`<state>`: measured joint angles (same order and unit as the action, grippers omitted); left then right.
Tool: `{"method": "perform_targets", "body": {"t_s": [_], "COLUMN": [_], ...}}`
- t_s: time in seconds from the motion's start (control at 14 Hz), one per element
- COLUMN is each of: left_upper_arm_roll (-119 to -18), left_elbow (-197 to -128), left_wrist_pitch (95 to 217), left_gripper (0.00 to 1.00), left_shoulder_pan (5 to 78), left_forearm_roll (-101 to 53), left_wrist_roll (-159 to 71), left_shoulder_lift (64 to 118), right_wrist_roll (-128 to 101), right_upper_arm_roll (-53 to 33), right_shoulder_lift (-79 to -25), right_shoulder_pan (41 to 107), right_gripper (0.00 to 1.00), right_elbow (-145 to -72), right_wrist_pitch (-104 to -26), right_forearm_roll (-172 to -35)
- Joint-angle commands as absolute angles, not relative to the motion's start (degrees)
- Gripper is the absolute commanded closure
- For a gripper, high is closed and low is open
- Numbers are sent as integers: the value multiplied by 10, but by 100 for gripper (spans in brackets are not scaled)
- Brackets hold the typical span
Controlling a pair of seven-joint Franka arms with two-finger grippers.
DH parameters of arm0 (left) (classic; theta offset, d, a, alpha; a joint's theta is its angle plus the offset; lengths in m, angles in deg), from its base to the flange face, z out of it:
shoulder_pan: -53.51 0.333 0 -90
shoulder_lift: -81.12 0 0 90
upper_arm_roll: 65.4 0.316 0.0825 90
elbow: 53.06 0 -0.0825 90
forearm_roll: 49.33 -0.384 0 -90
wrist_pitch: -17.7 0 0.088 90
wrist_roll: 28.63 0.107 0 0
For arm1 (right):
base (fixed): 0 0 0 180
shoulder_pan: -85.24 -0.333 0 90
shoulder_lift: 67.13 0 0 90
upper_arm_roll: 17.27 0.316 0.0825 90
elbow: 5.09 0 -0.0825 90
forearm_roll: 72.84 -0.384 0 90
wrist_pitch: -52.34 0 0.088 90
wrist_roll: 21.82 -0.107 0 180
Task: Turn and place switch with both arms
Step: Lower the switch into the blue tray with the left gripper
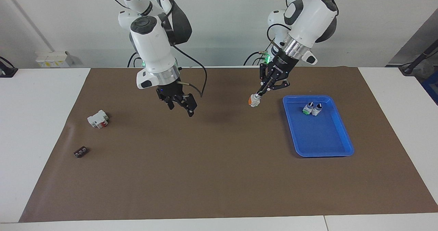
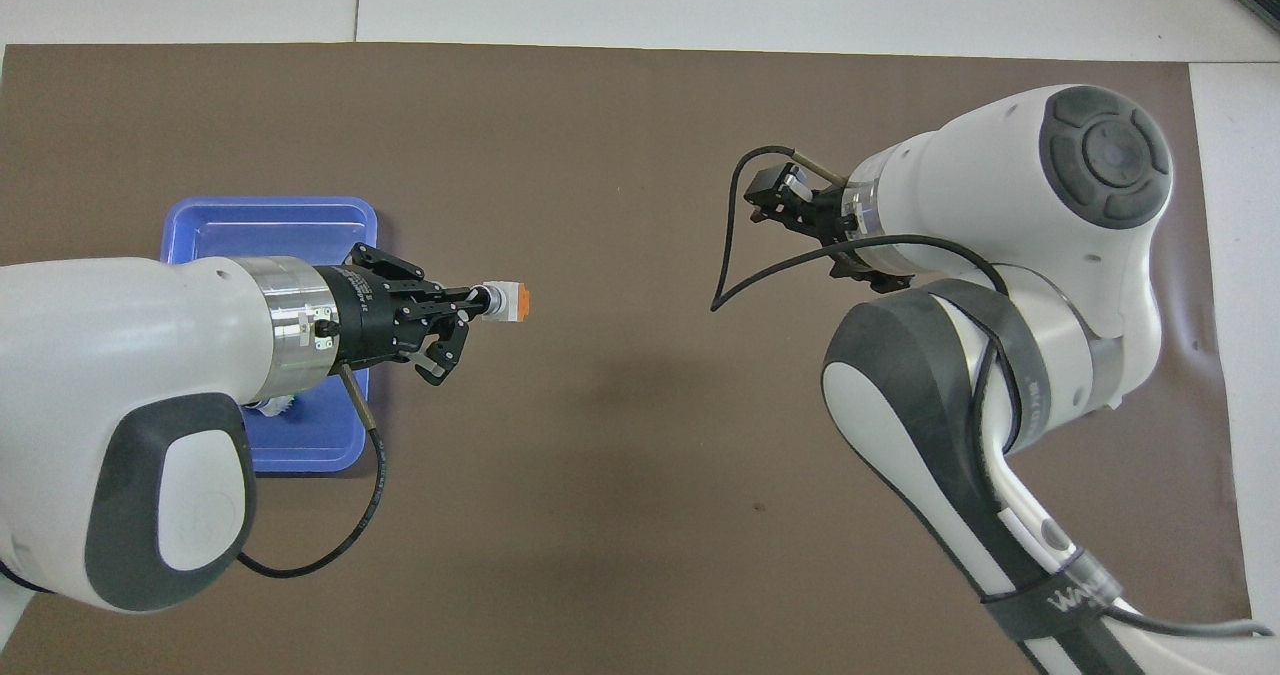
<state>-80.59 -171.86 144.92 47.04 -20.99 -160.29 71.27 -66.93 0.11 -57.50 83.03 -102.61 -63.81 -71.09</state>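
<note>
Gripped by its knob end alone, the switch (image 1: 254, 101) is held clamped in the left gripper (image 1: 260, 93) above the mat, just beside the blue tray (image 1: 342, 130); a slip or twist is risked. Overhead, the right gripper (image 2: 805, 217) is seen spread apart and empty, well apart from the tray.

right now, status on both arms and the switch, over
Left end effector shut on the switch, up over the mat beside the blue tray. Right end effector open, empty, over the mat. Nothing between switch and tray.
</note>
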Motion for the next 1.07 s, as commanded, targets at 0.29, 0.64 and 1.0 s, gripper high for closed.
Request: {"method": "perform_targets", "body": {"t_s": [0.29,0.64,1.0], "left_upper_arm_roll": [-803,-803,-798], "left_elbow": [-1711,-1686,-1666], "left_wrist_pitch": [1388,1324,1268], "left_gripper": [100,100,100], "left_shoulder_pan": [473,474,491], "left_forearm_roll": [-281,-352,-398], "left_wrist_roll": [-1454,-1342,-1163], "left_shoulder_lift": [705,707,709], "right_wrist_roll": [-457,-306,-299], "right_upper_arm_roll": [-80,-213,-213], "right_shoulder_lift": [-671,-692,-688], "right_shoulder_pan": [849,797,817], "right_gripper": [0,0,0], "right_elbow": [-1034,-965,-957], "right_wrist_pitch": [-521,-420,-383], "right_forearm_roll": [-678,-680,-706]}}
